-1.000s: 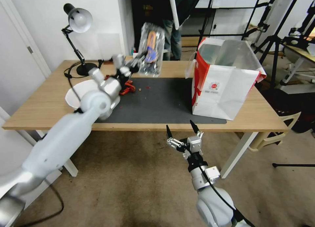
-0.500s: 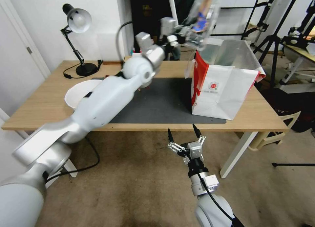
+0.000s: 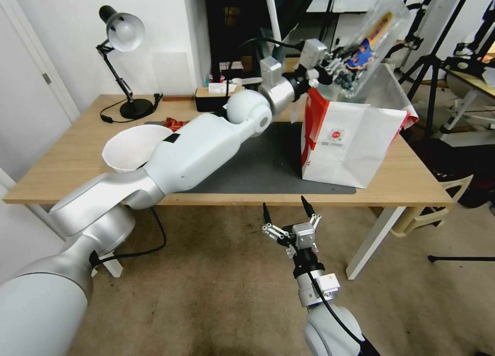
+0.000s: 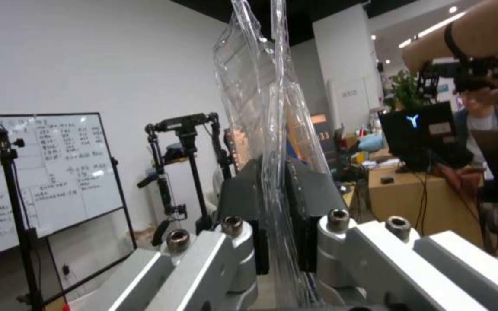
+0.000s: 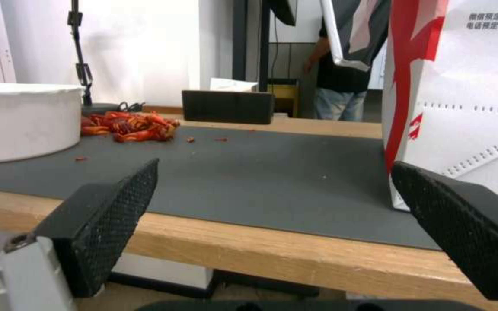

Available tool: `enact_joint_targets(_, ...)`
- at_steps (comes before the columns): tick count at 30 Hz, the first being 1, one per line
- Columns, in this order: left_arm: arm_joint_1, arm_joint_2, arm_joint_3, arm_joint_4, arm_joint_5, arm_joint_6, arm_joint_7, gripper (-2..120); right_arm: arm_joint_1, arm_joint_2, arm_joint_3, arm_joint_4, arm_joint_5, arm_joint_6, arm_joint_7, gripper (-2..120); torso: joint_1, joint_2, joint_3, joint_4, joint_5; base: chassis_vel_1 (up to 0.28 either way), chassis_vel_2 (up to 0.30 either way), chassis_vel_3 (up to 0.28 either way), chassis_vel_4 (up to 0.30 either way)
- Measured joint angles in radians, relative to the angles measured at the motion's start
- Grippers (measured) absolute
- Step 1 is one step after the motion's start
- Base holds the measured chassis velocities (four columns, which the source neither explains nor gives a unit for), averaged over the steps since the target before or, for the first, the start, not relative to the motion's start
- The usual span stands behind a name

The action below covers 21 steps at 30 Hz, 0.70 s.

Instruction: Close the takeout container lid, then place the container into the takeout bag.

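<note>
Takeout container (image 3: 368,41) (left gripper (image 3: 330,67)) above takeout bag (image 3: 356,134)

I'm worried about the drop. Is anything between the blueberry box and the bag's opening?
Nothing visible is. The left gripper holds the takeout container tilted in the air above the takeout bag, whose top stands open. The right gripper waits open in front of the table's front edge.

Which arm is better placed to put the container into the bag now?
Left. The left claw is shut on the takeout container, holding it above the takeout bag. The right claw waits open in front of the table edge.
</note>
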Motion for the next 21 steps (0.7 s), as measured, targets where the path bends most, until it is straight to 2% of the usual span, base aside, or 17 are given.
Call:
enact_joint_targets(3, 0.0, -0.008, 0.01, 0.01, 0.025, -0.002, 0.001, 7, 0.003, 0.001, -0.001, -0.004, 0.001, 0.0, 0.0, 100, 0.0, 0.0, 0.0, 0.0001, -0.0001, 0.0, 0.0, 0.0, 0.0)
enact_joint_targets(6, 0.0, -0.011, 0.016, 0.012, 0.039, -0.003, 0.001, 13, 0.007, 0.001, -0.001, -0.006, 0.004, -0.001, 0.0, 100, 0.0, 0.0, 0.0, 0.0, -0.0001, 0.0, 0.0, 0.0, 0.0)
enact_joint_targets(9, 0.001, -0.009, 0.022, 0.012, 0.046, -0.003, -0.002, 29, 0.014, 0.001, -0.002, -0.008, 0.007, -0.002, 0.0, 100, 0.0, 0.0, 0.0, 0.0001, -0.0001, 0.0, 0.0, 0.0, 0.0)
enact_joint_targets(12, 0.001, -0.008, 0.022, 0.012, 0.048, -0.003, -0.004, 34, 0.015, 0.001, -0.002, -0.008, 0.007, -0.002, 0.0, 100, 0.0, 0.0, 0.0, 0.0002, -0.0002, 0.0, 0.0, 0.0, 0.0)
enact_joint_targets(14, 0.003, -0.005, 0.02, 0.01, 0.05, -0.003, -0.009, 46, 0.015, 0.001, -0.001, -0.008, 0.008, -0.002, 0.0, 100, 0.0, 0.0, 0.0, 0.0001, -0.0002, 0.0, 0.0, 0.0, 0.0)
enact_joint_targets(16, 0.003, -0.004, 0.019, 0.009, 0.05, -0.003, -0.009, 50, 0.015, 0.001, -0.001, -0.008, 0.008, -0.002, 0.0, 100, 0.0, 0.0, 0.0, 0.0001, -0.0002, 0.0, 0.0, 0.0, 0.0)
enact_joint_targets(18, 0.004, 0.003, 0.017, 0.006, 0.05, -0.003, -0.013, 61, 0.015, 0.001, -0.001, -0.009, 0.009, -0.003, 0.0, 100, 0.0, 0.0, 0.0, 0.0, -0.0002, 0.0, 0.0, 0.0, 0.0)
enact_joint_targets(20, 0.004, 0.005, 0.015, 0.004, 0.049, -0.002, -0.015, 63, 0.016, 0.001, -0.001, -0.01, 0.009, -0.004, 0.0, 100, 0.0, 0.0, 0.0, 0.0001, -0.0002, 0.0, 0.0, 0.0, 0.0)
enact_joint_targets(21, 0.005, 0.011, 0.009, -0.003, 0.041, 0.0, -0.029, 72, 0.017, 0.002, -0.001, -0.01, 0.009, -0.004, 0.0, 100, 0.0, 0.0, 0.0, 0.0001, -0.0002, 0.0, 0.0, 0.0, 0.0)
